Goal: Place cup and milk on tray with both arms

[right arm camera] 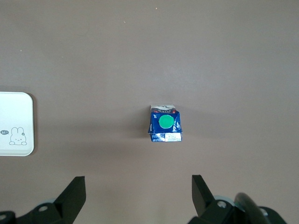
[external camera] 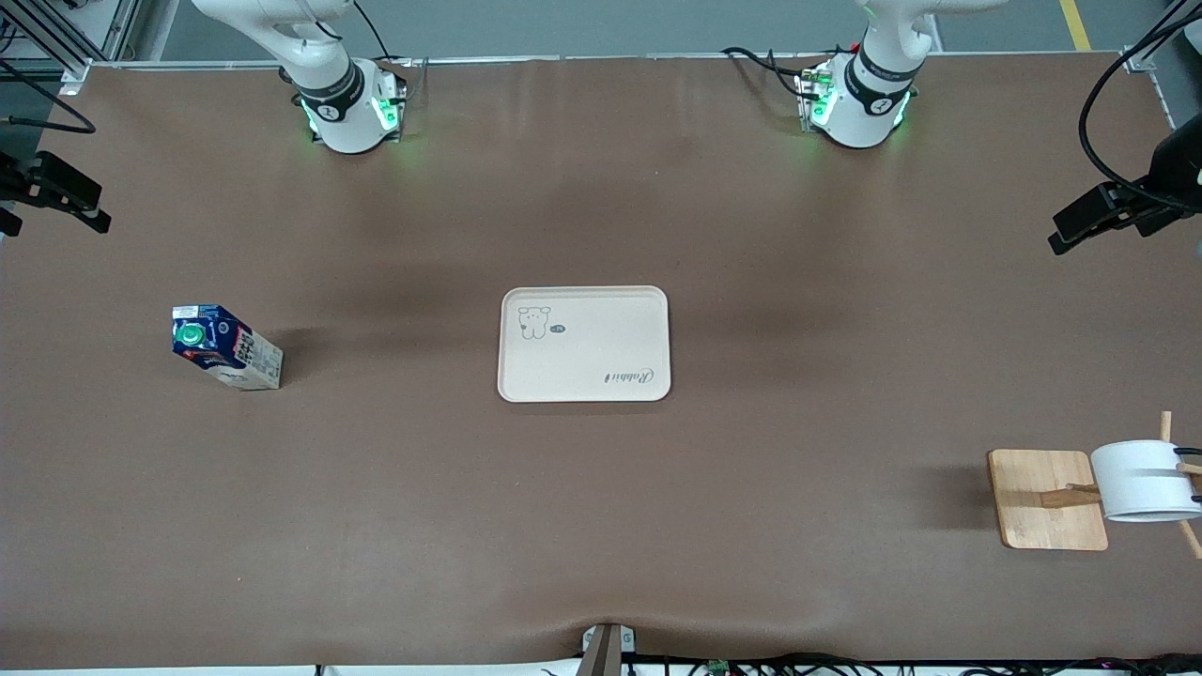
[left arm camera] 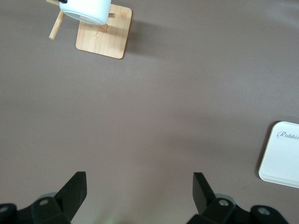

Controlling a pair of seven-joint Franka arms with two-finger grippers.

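Note:
The cream tray [external camera: 584,361] lies flat at the table's middle with nothing on it. The blue milk carton [external camera: 225,347] stands on the table toward the right arm's end. The white cup [external camera: 1144,481] sits on a stick of a wooden board toward the left arm's end, nearer the front camera than the tray. In the front view the arms' lit bases and both grippers show. My left gripper [left arm camera: 139,186] is open and empty, high over bare table, with the cup [left arm camera: 86,10] and a tray corner [left arm camera: 282,158] in its view. My right gripper [right arm camera: 138,189] is open and empty, high above the carton [right arm camera: 165,124], with the tray's edge [right arm camera: 14,107] in view.
A small wooden board [external camera: 1047,498] with sticks carries the cup, close to the table's end; it also shows in the left wrist view [left arm camera: 105,39]. My black grippers hang over both ends of the table [external camera: 1117,211] [external camera: 56,192]. Brown tabletop surrounds the tray.

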